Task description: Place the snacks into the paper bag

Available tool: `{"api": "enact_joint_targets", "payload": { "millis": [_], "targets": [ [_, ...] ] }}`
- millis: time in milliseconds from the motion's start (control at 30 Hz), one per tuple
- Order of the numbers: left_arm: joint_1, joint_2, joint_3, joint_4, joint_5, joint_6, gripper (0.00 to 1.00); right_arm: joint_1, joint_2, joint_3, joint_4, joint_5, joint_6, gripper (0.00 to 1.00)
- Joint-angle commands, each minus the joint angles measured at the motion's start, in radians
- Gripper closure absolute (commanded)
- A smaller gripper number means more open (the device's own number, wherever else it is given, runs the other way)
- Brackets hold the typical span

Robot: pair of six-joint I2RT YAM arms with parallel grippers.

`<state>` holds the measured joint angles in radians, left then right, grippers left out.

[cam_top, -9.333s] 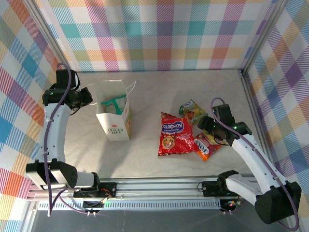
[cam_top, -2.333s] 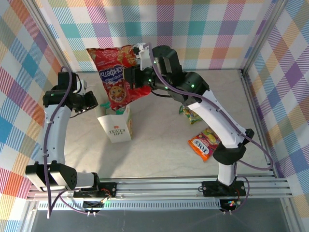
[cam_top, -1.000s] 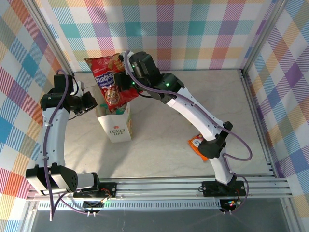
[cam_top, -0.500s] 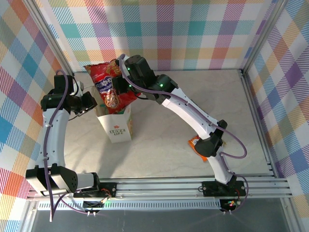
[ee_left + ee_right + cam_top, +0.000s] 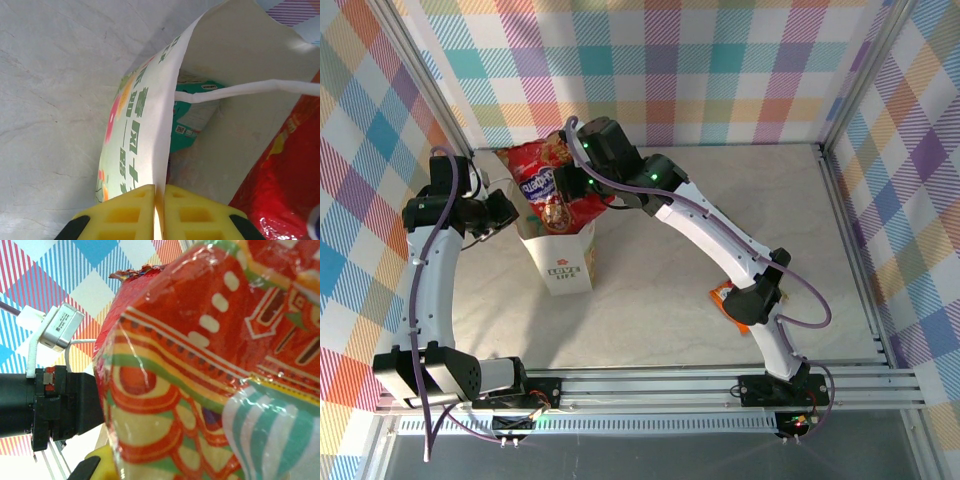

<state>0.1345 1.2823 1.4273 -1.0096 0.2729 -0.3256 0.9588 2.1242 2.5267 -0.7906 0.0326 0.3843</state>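
Note:
The white paper bag (image 5: 566, 262) stands upright at the left of the table. My left gripper (image 5: 507, 212) is slightly open around its left wall, the yellow fingers (image 5: 130, 217) on either side of the paper bag's rim (image 5: 162, 150). A teal-white packet (image 5: 192, 117) lies inside the bag, behind the cord handle (image 5: 240, 90). My right gripper (image 5: 578, 185) is shut on the large red packet (image 5: 546, 183), which hangs tilted with its lower end in the bag's mouth. The red packet (image 5: 200, 365) hides most of my right fingers (image 5: 95, 465). The red foil (image 5: 287, 175) also presses against the bag's inner right side.
An orange packet (image 5: 724, 296) lies on the table at the right, partly under the right arm's elbow (image 5: 760, 290). Checked walls close the table at the back and both sides. The left arm's black wrist (image 5: 45, 405) is close beside the red packet.
The right gripper has lifted the red packet from the table and carried it to the bag's mouth. The left gripper has stayed slightly open at the bag's wall.

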Motion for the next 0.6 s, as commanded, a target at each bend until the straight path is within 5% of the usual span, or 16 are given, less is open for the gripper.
{"api": "enact_joint_targets", "payload": {
  "millis": [0, 567],
  "targets": [
    [0.013, -0.020, -0.011, 0.026, 0.041, -0.020, 0.88, 0.012, -0.079, 0.056, 0.095, -0.027, 0.024, 1.00],
    [0.011, -0.020, -0.029, 0.037, 0.065, -0.011, 0.90, 0.017, -0.017, 0.153, 0.218, -0.057, 0.078, 1.00]
  ]
}}
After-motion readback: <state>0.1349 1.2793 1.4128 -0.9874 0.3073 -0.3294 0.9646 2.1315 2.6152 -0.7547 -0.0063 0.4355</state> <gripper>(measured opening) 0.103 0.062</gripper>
